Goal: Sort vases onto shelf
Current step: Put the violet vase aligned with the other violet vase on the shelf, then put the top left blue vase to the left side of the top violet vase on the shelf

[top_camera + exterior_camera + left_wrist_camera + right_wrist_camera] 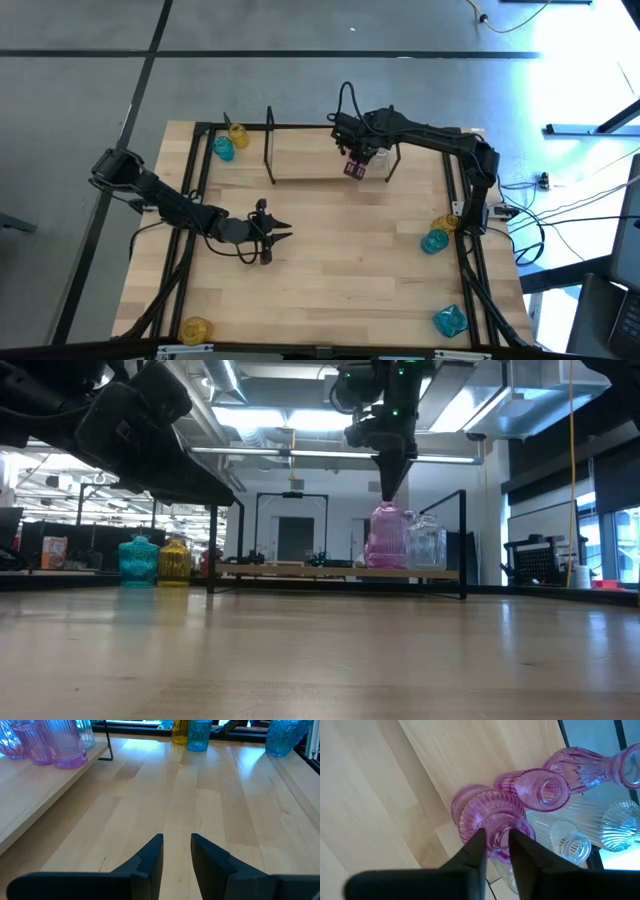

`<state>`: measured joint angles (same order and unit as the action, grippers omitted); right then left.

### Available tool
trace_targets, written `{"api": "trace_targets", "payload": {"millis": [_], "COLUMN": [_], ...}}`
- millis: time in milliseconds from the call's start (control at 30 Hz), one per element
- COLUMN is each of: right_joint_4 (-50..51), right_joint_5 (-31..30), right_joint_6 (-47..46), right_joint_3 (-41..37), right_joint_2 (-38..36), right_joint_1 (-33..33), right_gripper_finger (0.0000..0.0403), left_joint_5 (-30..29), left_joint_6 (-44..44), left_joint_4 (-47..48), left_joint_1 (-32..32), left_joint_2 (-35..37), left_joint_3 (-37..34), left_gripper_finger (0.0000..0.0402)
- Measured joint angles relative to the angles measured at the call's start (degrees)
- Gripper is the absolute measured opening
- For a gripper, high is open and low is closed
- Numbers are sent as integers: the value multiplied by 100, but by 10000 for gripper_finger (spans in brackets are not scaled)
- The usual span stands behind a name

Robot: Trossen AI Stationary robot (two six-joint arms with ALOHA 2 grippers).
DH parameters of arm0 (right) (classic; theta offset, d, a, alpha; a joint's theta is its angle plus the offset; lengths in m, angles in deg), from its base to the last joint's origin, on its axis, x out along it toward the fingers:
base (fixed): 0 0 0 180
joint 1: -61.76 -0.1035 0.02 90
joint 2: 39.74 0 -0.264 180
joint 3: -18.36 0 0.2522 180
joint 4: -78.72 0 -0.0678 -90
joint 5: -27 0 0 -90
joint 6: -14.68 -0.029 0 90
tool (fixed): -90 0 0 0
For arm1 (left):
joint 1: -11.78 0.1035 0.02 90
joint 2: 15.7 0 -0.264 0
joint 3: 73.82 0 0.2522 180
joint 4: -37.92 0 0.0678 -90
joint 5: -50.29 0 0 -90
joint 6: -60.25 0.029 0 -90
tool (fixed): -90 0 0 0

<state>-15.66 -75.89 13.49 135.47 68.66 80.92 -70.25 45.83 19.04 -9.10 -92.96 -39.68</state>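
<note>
The shelf stands at the table's far middle, a light board with black wire uprights. At its right end stand pink vases and clear vases. My right gripper points down over the nearest pink vase, which stands upright on the shelf board. Its fingers are slightly apart, on either side of that vase's mouth. My left gripper rests low over the table's middle, open, with nothing between its fingers. My right gripper comes from above at the pink vase's mouth rim, and the rim shows in the gap between its two fingers. I cannot tell whether the fingers touch the glass. The vase stands upright on the shelf.
A teal vase and a yellow vase stand at the far left corner. A yellow vase and a teal vase sit at the right edge. Another teal vase and another yellow vase stand near the front.
</note>
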Motion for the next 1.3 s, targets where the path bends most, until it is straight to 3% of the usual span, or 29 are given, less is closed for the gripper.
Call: {"api": "trace_targets", "payload": {"millis": [233,400,733,900,1067,1300], "right_joint_4": [352,844,449,449,241,-1384], "right_joint_5": [-2,46,-196,-169,-366,-465], "right_joint_6": [13,-161,-152,-268,-266,-324], "right_joint_3": [55,466,560,505,-64,-1785], "right_joint_2": [-15,-160,-650,-805,-1173,-2024], "right_joint_1": [-7,-90,-633,-1219,-2044,-3026], "right_gripper_finger": [123,124,120,120,120,120], "left_joint_5": [0,-2,6,2,65,68], "left_joint_6": [0,5,138,142,149,129], "left_joint_4": [2,0,-47,-46,-43,-52], "left_joint_1": [0,0,2,2,2,3], "left_joint_2": [0,0,0,0,1,0], "left_joint_3": [0,0,0,0,0,0], "left_gripper_finger": [92,92,92,92,92,92]}}
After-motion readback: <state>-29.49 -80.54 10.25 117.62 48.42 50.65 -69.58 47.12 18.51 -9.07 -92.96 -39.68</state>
